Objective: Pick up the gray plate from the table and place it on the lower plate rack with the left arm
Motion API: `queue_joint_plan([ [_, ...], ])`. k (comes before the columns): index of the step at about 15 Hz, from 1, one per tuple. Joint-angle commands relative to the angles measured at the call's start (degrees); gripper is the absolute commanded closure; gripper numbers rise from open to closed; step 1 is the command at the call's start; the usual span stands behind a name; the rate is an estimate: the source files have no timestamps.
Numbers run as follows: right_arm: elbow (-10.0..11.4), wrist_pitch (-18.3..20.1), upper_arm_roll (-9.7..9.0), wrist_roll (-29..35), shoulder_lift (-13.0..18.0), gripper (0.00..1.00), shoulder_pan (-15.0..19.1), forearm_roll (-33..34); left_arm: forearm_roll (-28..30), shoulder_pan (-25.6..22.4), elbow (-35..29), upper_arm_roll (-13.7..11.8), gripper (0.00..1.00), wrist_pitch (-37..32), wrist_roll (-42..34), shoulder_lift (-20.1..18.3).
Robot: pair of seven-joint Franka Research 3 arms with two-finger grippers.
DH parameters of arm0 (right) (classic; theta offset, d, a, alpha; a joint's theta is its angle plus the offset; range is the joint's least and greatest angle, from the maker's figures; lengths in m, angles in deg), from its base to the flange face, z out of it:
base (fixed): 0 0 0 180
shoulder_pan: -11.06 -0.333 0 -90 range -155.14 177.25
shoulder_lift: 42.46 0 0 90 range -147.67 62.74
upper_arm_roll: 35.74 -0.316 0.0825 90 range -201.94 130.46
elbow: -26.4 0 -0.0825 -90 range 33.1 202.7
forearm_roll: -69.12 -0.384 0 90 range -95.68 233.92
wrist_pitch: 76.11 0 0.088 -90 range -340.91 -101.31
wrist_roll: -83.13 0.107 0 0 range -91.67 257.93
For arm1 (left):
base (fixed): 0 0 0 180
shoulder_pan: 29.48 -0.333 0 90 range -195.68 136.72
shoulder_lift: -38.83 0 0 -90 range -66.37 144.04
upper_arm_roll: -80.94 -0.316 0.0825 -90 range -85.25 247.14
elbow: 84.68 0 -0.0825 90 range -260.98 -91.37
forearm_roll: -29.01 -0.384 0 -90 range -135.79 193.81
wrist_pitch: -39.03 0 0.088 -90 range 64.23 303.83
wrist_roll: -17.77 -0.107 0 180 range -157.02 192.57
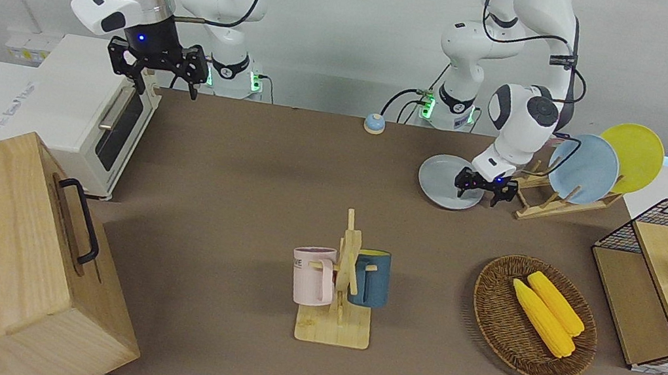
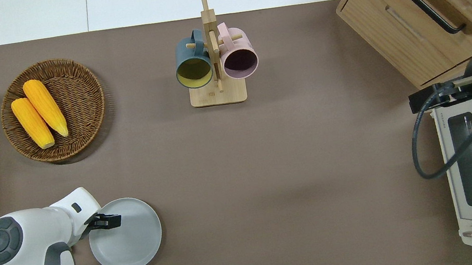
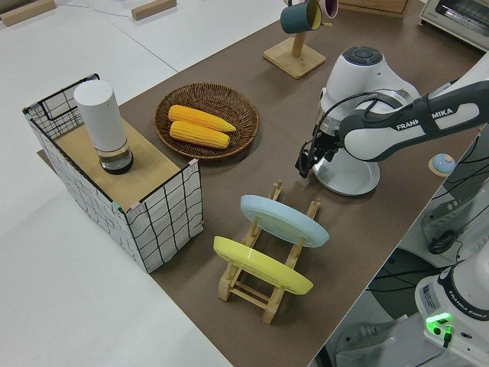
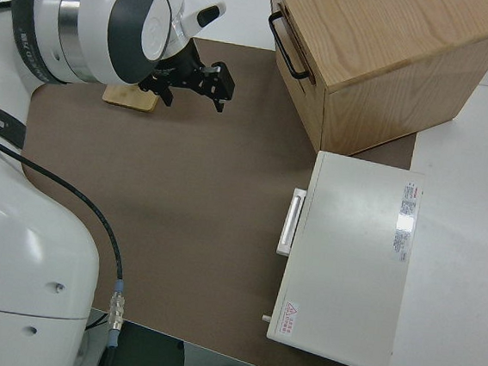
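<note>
Left gripper (image 1: 484, 189) low at rim of gray plate (image 2: 128, 235), the rim edge toward left arm's end of table (image 1: 252, 202); fingers look spread, straddling rim, not clamped yet, my read; I'm set for edge pinch since plate lies flat, too wide to span; plate body extends from gripper toward table middle; lower plate rack (image 3: 263, 287) just beside gripper, opposite the plate, holding light-blue plate (image 3: 283, 219) and yellow plate (image 3: 261, 265); short carry, I judge; right arm parked.

left arm (image 3: 412, 130): "FRANKA EMIKA" | its base (image 3: 458, 302): "FRANKA EMIKA"
</note>
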Motion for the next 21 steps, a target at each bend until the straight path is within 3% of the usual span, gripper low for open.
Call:
queue_joint_plan([
  [1,-1.14,0.92,-1.18,0.75,-0.54,0.017,1.28,0.17,-1.05,0.63,-0.97,-0.37,0.0,2.15,-0.21,0.49],
  [4,-1.14,0.92,-1.18,0.75,-0.54,0.017,1.28,0.17,-1.05,0.63,-0.97,-0.29,0.01,2.15,-0.21,0.49],
  [6,-1.14,0.92,-1.18,0.75,-0.54,0.017,1.28,0.17,-1.05,0.72,-0.97,-0.28,0.12,2.07,-0.04,0.49],
  [8,-1.23,0.92,-1.18,0.75,-0.54,0.017,1.28,0.17,-1.05,0.72,-1.06,-0.2,0.3,2.07,0.05,0.49],
  [9,-1.14,0.92,-1.18,0.75,-0.54,0.017,1.28,0.17,-1.05,0.72,-1.14,-0.2,0.46,1.98,0.05,0.49],
  [11,-1.23,0.92,-1.18,0.75,-0.54,0.017,1.28,0.17,-1.05,0.72,-1.32,0.15,1.0,1.63,-0.12,0.41],
  [21,-1.23,0.92,-1.18,0.75,-0.54,0.017,1.28,0.17,-1.05,0.55,-1.32,0.24,1.0,0.92,-0.3,-0.03],
])
